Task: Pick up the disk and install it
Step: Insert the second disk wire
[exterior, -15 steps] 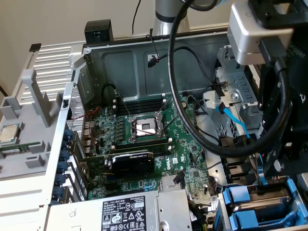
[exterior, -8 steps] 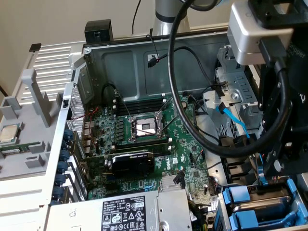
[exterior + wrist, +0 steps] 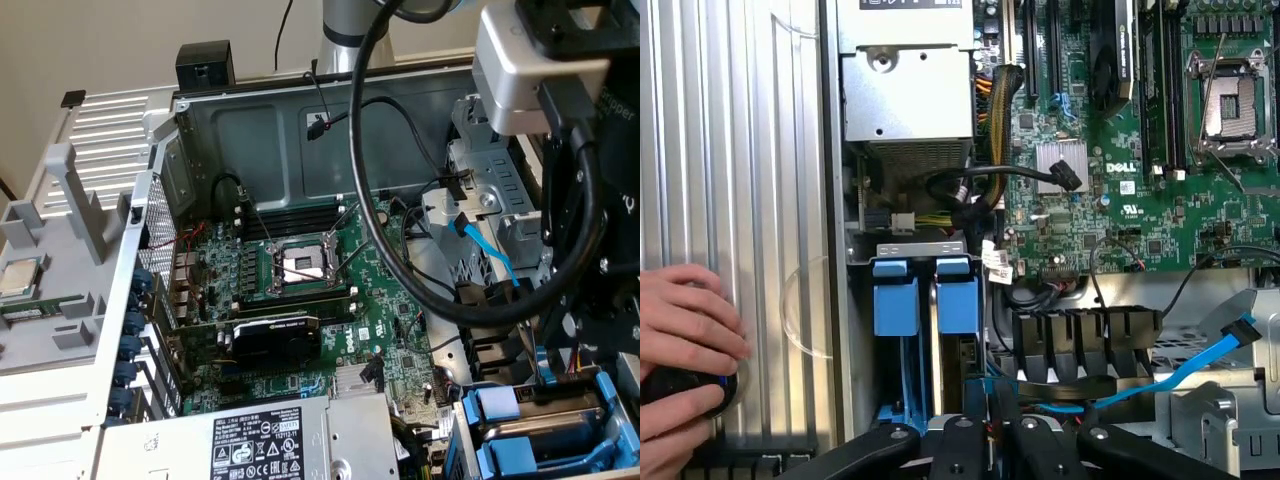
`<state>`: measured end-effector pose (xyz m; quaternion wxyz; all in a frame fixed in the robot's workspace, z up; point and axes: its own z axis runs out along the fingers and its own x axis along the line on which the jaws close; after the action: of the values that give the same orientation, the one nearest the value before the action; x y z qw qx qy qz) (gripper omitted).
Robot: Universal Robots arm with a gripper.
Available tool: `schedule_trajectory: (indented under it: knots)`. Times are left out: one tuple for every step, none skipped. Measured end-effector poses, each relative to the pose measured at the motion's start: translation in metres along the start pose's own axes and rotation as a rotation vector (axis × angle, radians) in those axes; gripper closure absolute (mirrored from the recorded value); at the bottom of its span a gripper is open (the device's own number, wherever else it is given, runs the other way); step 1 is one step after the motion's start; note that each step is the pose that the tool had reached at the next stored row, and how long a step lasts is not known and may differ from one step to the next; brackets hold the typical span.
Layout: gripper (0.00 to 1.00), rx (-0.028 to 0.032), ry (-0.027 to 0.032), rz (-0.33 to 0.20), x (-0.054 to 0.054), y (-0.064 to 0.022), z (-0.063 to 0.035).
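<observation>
Gripper fingertips hide behind blue carrier edges.

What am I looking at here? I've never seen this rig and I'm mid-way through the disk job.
You are looking at an open Dell computer case with a robot arm working in it. The exterior view comes from a camera off the arm. It shows the motherboard, its empty processor socket, a graphics card and the grey power supply.

The wrist view comes from a camera on the arm, looking past its black pincer. The pincer sits right by the drive bay, where one blue drive carrier stands beside a second one. I cannot tell whether it grips anything.

A person's hand rests on a black round object on the ribbed metal panel beside the case.
</observation>
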<state>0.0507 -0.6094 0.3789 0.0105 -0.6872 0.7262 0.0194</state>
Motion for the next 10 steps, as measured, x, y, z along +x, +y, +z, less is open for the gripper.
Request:
schedule_trajectory:
  knots:
    - [0.89,0.0000,-0.0001,0.000,0.0000,0.0000,0.0000]
    - [0.89,0.0000,0.0000,0.000,0.0000,0.0000,0.0000]
    - [0.89,0.0000,-0.0001,0.000,0.0000,0.0000,0.0000]
    - [0.89,0.0003,0.0000,0.000,0.0000,0.0000,0.0000]
    - [0.89,0.0003,0.0000,-0.001,0.0000,0.0000,0.0000]
    - [0.89,0.0003,-0.0002,-0.002,0.0000,0.0000,0.0000]
    - [0.89,0.0004,-0.0004,-0.004,0.0000,0.0000,0.0000]
    - [0.89,0.0004,-0.0006,-0.006,-0.0001,0.0000,0.0001]
    - [0.89,0.0002,-0.0007,-0.010,-0.0001,-0.0001,0.0000]
    - [0.89,-0.0003,-0.0007,-0.020,-0.0001,-0.0004,-0.0002]
